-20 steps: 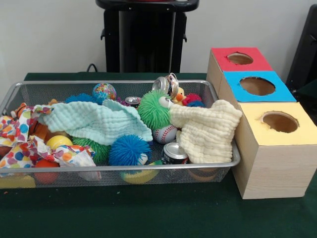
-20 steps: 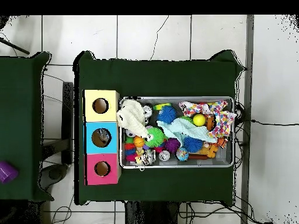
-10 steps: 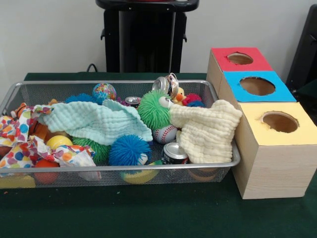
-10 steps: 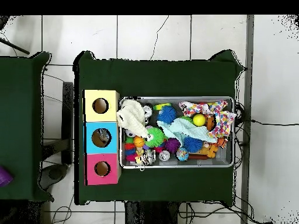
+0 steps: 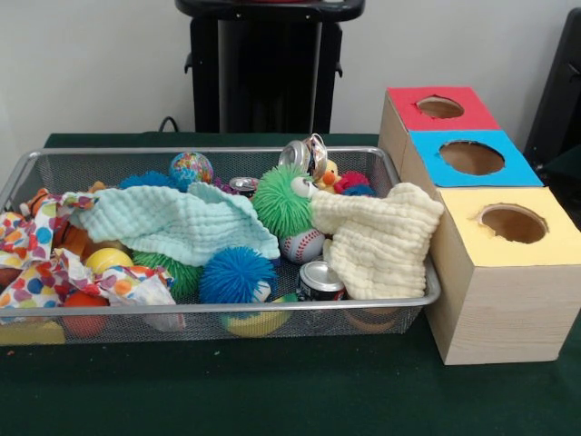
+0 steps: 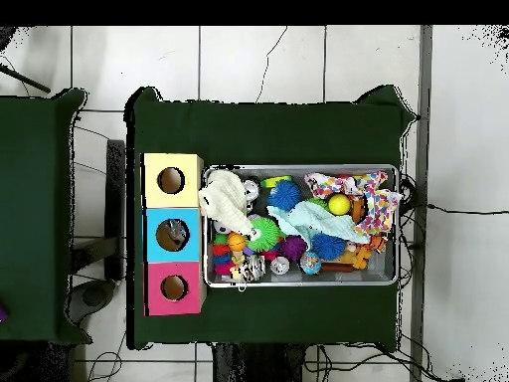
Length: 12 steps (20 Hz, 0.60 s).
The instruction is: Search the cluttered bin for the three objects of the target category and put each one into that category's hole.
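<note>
On the dark green table (image 5: 272, 400), front view: one silver wire-mesh bin (image 5: 272, 309), crammed. Contents, left to right: a crumpled cloth printed with coloured dots (image 5: 41, 263); a yellow ball (image 5: 107, 259); a pale mint muslin cloth (image 5: 172, 222) spread over the middle; a globe-patterned ball (image 5: 191, 167) at the back; a blue spiky rubber ball (image 5: 236, 275) at the front rim; a green fuzzy ball with an eye (image 5: 281, 200); a white baseball with red stitching (image 5: 302, 245); a silver drinks can standing upright (image 5: 320, 280) at the front rim; a second silver can lying tilted at the back wall (image 5: 302, 154); a cream muslin cloth (image 5: 377, 241) draped over the bin's right end, touching the boxes. Just beside the bin's right end: a row of three wooden boxes, each with a round hole on top — yellow-topped box (image 5: 508, 272) nearest, blue-topped box (image 5: 472, 159) in the middle, red-topped box (image 5: 438, 109) farthest. No arm or gripper shows, so its state cannot be told.

Overhead view: same bin (image 6: 300, 169) centred on the table (image 6: 268, 129), boxes along its left end in the order yellow (image 6: 171, 180), blue (image 6: 171, 236), red (image 6: 174, 288). Something pale lies inside the blue box's hole. Cream cloth (image 6: 227, 197) sits at the bin's box end, dotted cloth (image 6: 363, 194) at the opposite end. Gripper likewise out of sight.
</note>
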{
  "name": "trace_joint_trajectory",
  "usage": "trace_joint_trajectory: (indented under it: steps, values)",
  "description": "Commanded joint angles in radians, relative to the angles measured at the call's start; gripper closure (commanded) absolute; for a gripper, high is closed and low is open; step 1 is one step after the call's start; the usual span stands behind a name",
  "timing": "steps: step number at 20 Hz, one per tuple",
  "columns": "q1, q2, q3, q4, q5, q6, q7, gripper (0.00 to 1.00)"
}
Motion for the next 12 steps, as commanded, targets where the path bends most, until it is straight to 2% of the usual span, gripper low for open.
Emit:
trace_joint_trajectory:
  steps: [1, 4, 9, 12]
  values:
    - [0.041, 0.029, -0.075, 0.015, 0.006, 0.052, -0.007, 1.0]
    - [0.031, 0.009, -0.073, 0.046, 0.018, 0.037, 0.002, 1.0]
    - [0.056, -0.035, -0.095, 0.032, 0.017, 0.063, 0.06, 1.0]
    - [0.096, -0.055, -0.117, -0.034, 0.012, 0.131, 0.112, 1.0]
